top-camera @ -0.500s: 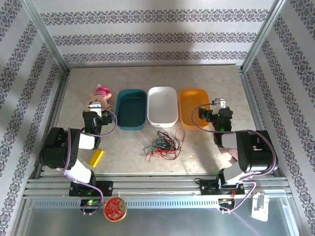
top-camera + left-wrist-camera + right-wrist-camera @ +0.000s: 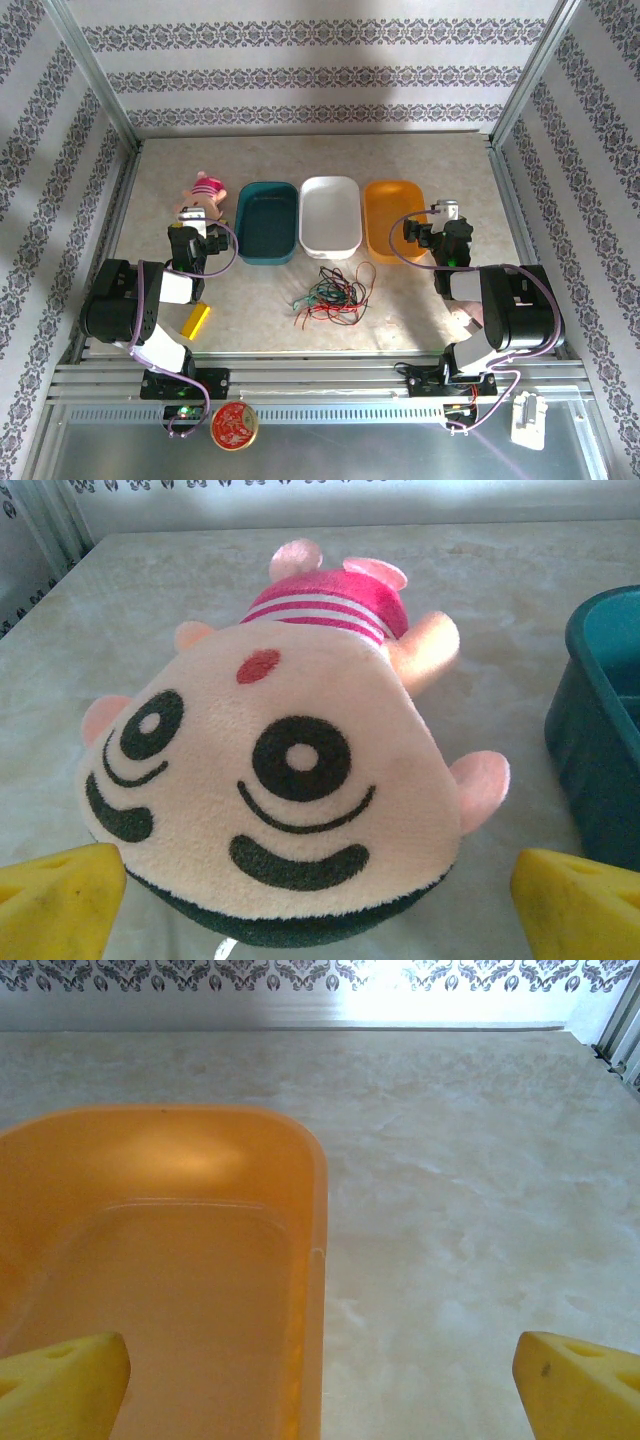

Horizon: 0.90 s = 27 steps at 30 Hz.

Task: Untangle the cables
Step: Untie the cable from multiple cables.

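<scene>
Yellow-tipped left gripper (image 2: pixel 318 905) gapes at plush toy (image 2: pixel 270 780)

Light: bright, diffuse, from above and the far side; table (image 2: pixel 400 165) evenly lit. Glare: back wall (image 2: pixel 330 990) washed out to white at the top of the right wrist view; soft sheen inside the orange bin (image 2: pixel 190 1155). Shadows: faint, soft-edged; dim patches on that wall in the top view. Focus: top view sharp, colours pale; plush toy (image 2: pixel 270 780) clear; yellow fingertips (image 2: pixel 55 900) slightly soft at the lower corners
</scene>
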### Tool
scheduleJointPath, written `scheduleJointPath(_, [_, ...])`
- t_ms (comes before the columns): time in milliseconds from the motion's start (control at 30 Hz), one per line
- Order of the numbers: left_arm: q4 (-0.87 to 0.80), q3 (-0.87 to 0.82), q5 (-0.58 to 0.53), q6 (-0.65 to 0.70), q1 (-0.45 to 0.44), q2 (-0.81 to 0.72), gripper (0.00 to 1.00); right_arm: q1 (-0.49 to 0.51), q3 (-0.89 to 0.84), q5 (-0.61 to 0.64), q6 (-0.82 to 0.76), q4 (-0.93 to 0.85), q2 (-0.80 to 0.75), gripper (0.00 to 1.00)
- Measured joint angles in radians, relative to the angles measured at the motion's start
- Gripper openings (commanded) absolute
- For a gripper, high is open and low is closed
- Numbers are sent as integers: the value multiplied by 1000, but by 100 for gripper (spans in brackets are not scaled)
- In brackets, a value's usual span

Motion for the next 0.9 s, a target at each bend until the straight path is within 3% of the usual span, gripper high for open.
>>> scheduleJointPath(767, [-4,0,1,0,0,-2,99,-1,0,-2,1,0,0,98])
scheduleJointPath(800, [-32,7,5,0,0,-13,99,-4,0,-7,2,0,0,98])
scheduleJointPath(900, [-322,126,4,-21,0,-102,99,-16,0,-16,5,0,0,98])
